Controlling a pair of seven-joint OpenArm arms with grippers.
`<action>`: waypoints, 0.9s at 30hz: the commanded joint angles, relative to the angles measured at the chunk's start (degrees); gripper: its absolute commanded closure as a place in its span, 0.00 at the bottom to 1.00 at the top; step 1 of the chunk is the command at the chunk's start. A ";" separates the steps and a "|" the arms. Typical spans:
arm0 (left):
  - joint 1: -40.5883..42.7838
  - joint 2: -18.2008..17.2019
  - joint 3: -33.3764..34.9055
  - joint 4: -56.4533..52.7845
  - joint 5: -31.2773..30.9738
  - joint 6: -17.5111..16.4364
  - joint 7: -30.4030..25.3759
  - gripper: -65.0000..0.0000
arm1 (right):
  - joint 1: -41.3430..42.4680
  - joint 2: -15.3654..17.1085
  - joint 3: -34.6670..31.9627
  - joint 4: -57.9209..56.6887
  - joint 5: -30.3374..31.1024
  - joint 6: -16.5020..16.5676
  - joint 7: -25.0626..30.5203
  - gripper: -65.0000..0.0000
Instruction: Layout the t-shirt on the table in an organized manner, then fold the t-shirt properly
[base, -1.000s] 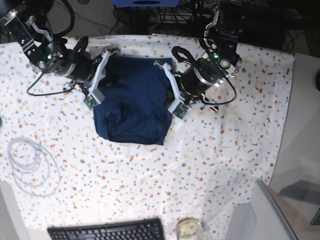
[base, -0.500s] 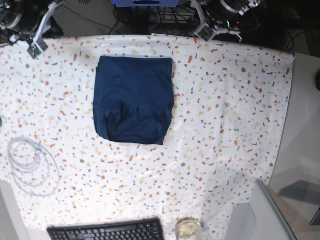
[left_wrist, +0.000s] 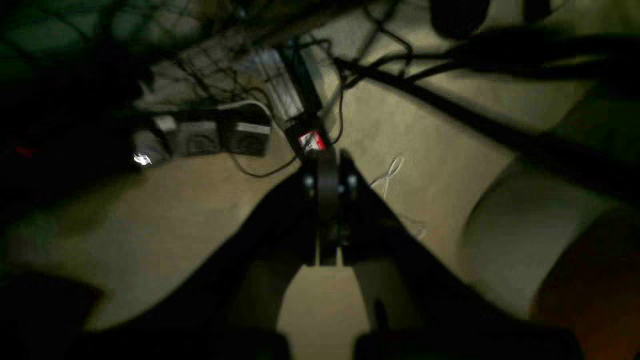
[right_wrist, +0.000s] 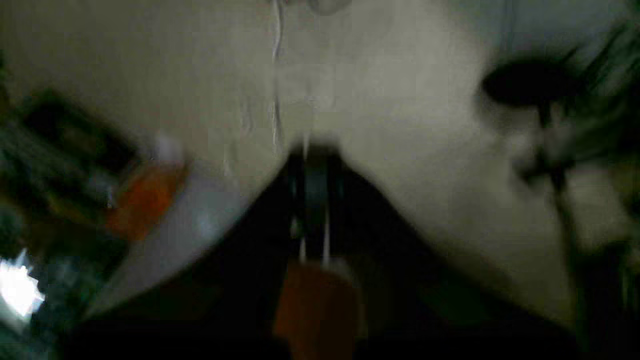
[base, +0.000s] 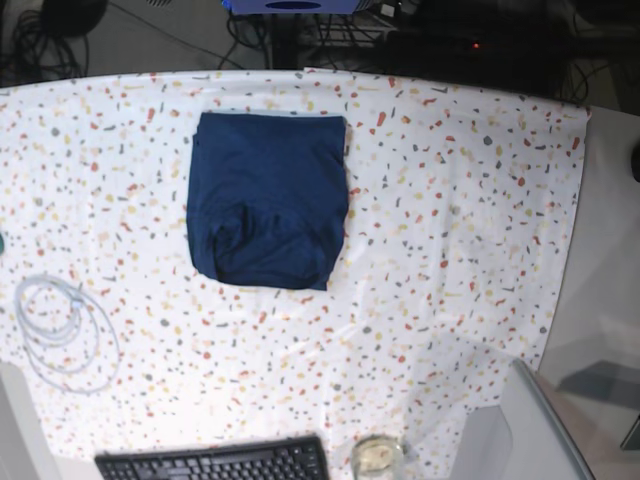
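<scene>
Left gripper (left_wrist: 327, 200) closed, empty | right gripper (right_wrist: 312, 200) closed, empty | t-shirt (base: 268, 200) folded on table (base: 450, 220), away from both

Base view looks straight down on the table (base: 480, 200); both wrist views face elsewhere.

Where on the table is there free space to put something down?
The table is bare right of the folded t-shirt up to its right edge, and below the shirt above the keyboard. It is crowded lower left by the coiled white cable and near the glass.
</scene>
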 joint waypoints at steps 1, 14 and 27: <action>-2.92 -0.49 -0.12 -12.09 -0.63 -0.74 -7.01 1.00 | 2.19 -2.06 0.09 -10.12 0.22 0.35 3.61 1.00; -24.10 -4.62 -0.03 -38.20 -0.46 -0.74 -16.07 1.00 | 14.76 -16.39 0.09 -43.53 0.39 -10.90 48.71 1.00; -24.46 -4.36 -0.21 -38.29 20.99 -0.74 -19.85 1.00 | 17.84 -15.86 0.09 -40.89 0.39 -17.41 44.93 1.00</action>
